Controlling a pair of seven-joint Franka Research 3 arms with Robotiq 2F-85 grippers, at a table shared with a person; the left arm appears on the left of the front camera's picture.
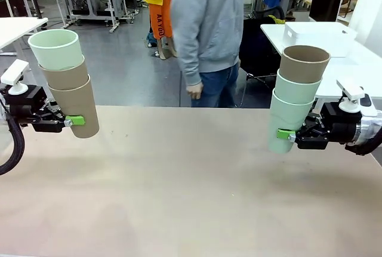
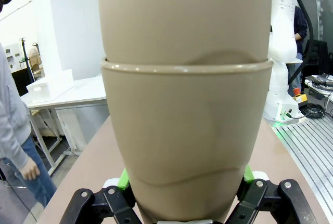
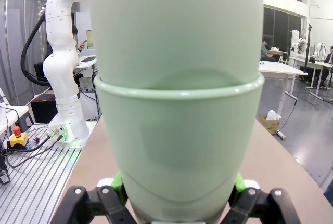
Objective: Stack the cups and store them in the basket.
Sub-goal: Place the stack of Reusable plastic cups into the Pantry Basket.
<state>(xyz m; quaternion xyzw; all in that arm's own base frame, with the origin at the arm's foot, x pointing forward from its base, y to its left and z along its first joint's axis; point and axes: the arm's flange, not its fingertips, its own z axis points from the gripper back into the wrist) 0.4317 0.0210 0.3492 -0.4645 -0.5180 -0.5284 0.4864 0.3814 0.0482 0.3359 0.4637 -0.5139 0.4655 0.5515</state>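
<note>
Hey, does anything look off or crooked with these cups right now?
Both stacks lean outward. The left gripper holds the left stack tipped toward the picture's left; the right gripper holds the right stack tipped toward the right. Nothing looks spilled or damaged.

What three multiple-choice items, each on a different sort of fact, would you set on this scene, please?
1. Where is the stack of three cups held by the left gripper?
A. at the left side of the table
B. mid-table
C. in the person's hand

2. What colour is the top cup of the right stack?
A. mint green
B. tan brown
C. white

3. How is the right gripper?
A. open, clear of the cups
B. shut on the bottom mint cup
C. shut on nothing

Answers:
1 A: the front view shows it at picture left, which is the robot's left.
2 B: its brown rim tops two mint cups.
3 B: the green pads press that cup's sides.
</note>
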